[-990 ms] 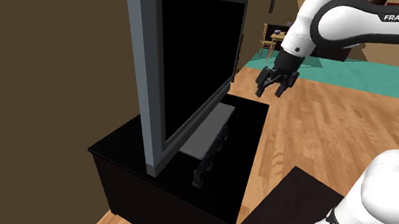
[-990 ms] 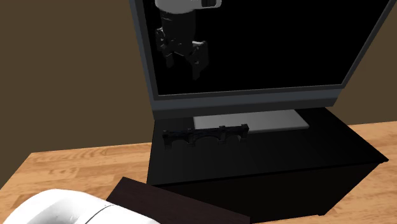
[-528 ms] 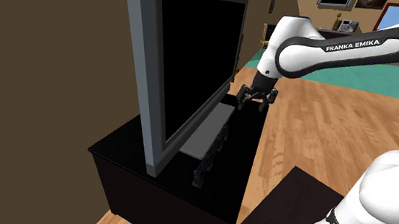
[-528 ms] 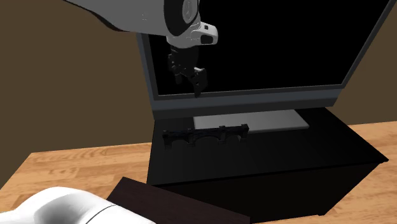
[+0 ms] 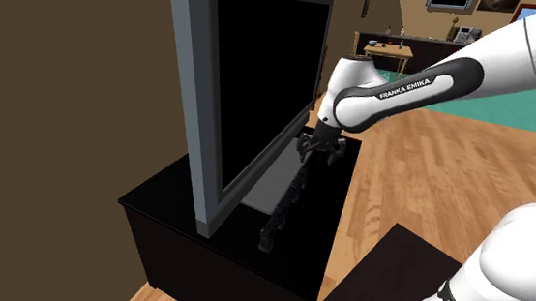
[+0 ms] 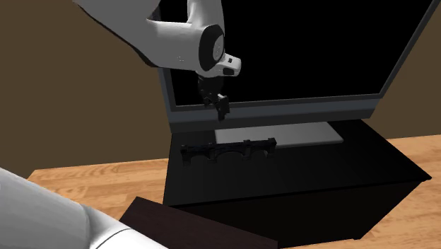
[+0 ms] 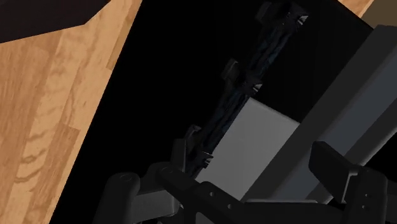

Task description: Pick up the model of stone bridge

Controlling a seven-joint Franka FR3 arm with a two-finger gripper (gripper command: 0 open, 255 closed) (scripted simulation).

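Observation:
The stone bridge model (image 5: 285, 210) is a long, dark, arched piece. It lies on the black TV cabinet (image 5: 170, 201) just in front of the screen's grey base. In the second exterior view the bridge model (image 6: 227, 151) lies toward the back of the cabinet's top. My gripper (image 5: 316, 150) hangs a little above the bridge's far end, close to the TV's lower edge, with its fingers apart and nothing between them. In the wrist view the bridge model (image 7: 245, 86) stretches away from the open gripper (image 7: 254, 184), whose fingers (image 7: 340, 167) frame its near end without touching it.
A large TV (image 5: 261, 76) with a grey frame stands on a grey base plate (image 6: 275, 134) right behind the bridge. Around the black cabinet (image 6: 304, 177) there is wooden floor (image 5: 419, 175). My dark stand (image 5: 373, 288) is at the shoulder view's lower right.
The arm has swung down and toward the TV. The gripper dropped from beside the screen's upper part to just above the cabinet and the bridge's far end. The bridge has not moved.

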